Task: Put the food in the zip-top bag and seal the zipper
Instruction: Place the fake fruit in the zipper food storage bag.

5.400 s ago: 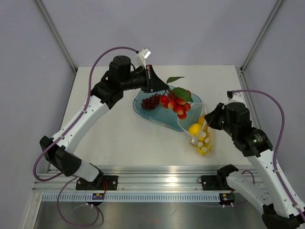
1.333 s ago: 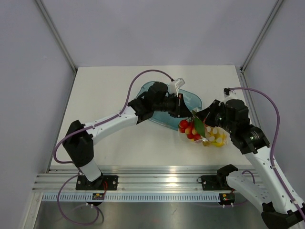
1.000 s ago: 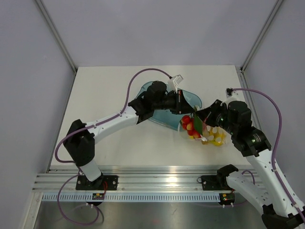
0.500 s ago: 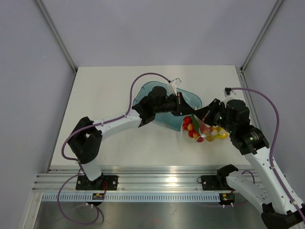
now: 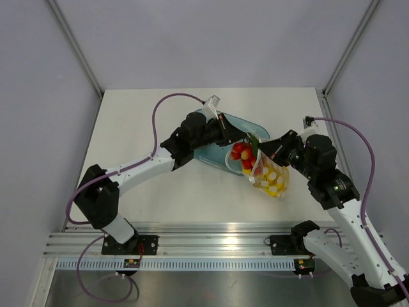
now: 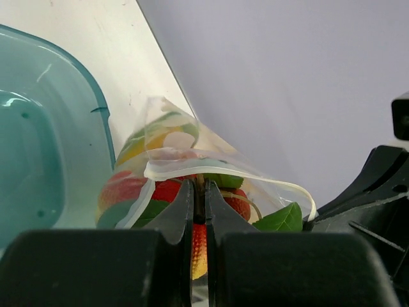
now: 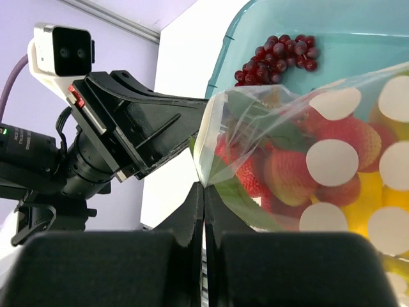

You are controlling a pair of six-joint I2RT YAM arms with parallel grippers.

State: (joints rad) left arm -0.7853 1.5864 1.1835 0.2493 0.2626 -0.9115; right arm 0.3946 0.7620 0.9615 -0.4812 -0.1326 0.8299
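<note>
Counter (image 5: 147, 115) pale, matte, flat; ribbed aluminium rail (image 5: 211, 246) ran along its near edge.

Right of centre hung the zip-top bag (image 5: 271, 179): clear, soft, crinkled film printed with white round dots. Could not tell whether its bottom touched the counter. Inside were glossy yellow fruits (image 5: 273, 185) low down, with red pitted strawberries (image 7: 287, 176) and smooth green leaves (image 6: 281, 220) crowded at the mouth.

Zipper (image 6: 255, 176) was a thin pale strip, bowed in an open arc, not sealed.

Right fingers (image 7: 195, 198) were pressed together, pinching the film at the mouth's edge. Left fingers (image 6: 185, 198), black and blunt, were closed on the strawberries' stem from the opposite side, only a sliver between them. The two pairs sat near each other, the bag's mouth between.

Just behind the bag lay a translucent teal tray (image 5: 255, 128), rounded at the corners with a raised rim; a cluster of small dark-red grapes (image 7: 275, 56) rested in it.

Beyond stood plain grey-lilac walls (image 5: 211, 45), smooth, with metal corner posts.
</note>
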